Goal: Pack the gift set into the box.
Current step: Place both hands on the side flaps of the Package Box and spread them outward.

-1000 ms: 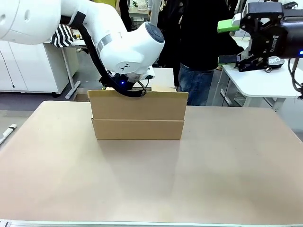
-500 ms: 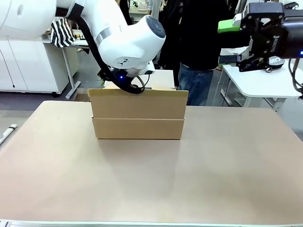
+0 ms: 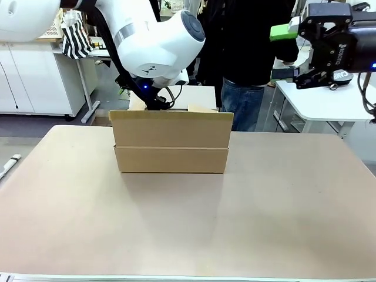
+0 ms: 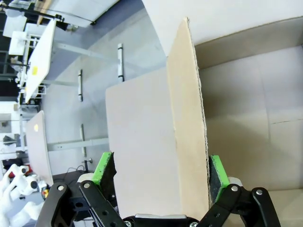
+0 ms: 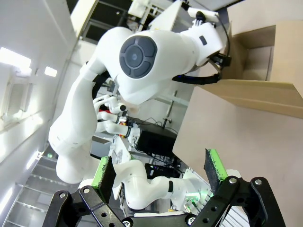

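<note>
Left arm over the open carton, right arm parked up high

Looks like the box-prep step to me: the box (image 3: 171, 143) sits mid-table toward the far side, and the left gripper (image 4: 158, 172) hangs just above its far-left edge with its fingers spread wide, 1 upright flap (image 4: 189, 118) standing between the 2 green pads and the right-hand pad touching it. The inside floor of the carton looks bare in the left wrist view, and I can't spot any gift set anywhere, so nothing's packed yet. Next move probably calls for getting that flap out of the way, or waiting for the person (image 3: 249, 53) at the far side to bring the set. The right gripper (image 3: 283, 51) is well apart from the box, raised at the right, jaws spread and empty.
</note>
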Robot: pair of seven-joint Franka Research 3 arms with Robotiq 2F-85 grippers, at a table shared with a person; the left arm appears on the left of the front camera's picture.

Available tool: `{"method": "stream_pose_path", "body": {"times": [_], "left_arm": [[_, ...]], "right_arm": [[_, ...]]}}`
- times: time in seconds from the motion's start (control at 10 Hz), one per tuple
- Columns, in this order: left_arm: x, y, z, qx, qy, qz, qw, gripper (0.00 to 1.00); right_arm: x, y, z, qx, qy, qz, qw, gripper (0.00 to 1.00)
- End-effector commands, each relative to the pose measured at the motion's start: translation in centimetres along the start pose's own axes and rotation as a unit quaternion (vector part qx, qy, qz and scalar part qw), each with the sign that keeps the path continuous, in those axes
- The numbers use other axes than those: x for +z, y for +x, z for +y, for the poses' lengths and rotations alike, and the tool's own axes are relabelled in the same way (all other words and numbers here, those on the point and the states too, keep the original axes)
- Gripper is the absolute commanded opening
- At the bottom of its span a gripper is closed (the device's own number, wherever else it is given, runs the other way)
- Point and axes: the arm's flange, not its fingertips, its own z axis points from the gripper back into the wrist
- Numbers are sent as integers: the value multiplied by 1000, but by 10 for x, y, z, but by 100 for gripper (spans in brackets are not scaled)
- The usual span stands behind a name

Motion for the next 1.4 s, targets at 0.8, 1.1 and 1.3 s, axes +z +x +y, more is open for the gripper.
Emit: {"method": "stream_pose_path", "body": {"times": [0.8, 1.1, 1.3], "left_arm": [[-6, -26, 96, 60, -29, 12, 998, 100], [-39, -42, 122, 101, -73, 37, 992, 100], [-77, -52, 123, 101, -137, 75, 983, 100]], "right_arm": [[-5, 2, -1, 7, 13, -5, 1000, 100], [-5, 2, -1, 7, 13, -5, 1000, 100], [-5, 2, -1, 7, 13, -5, 1000, 100]]}}
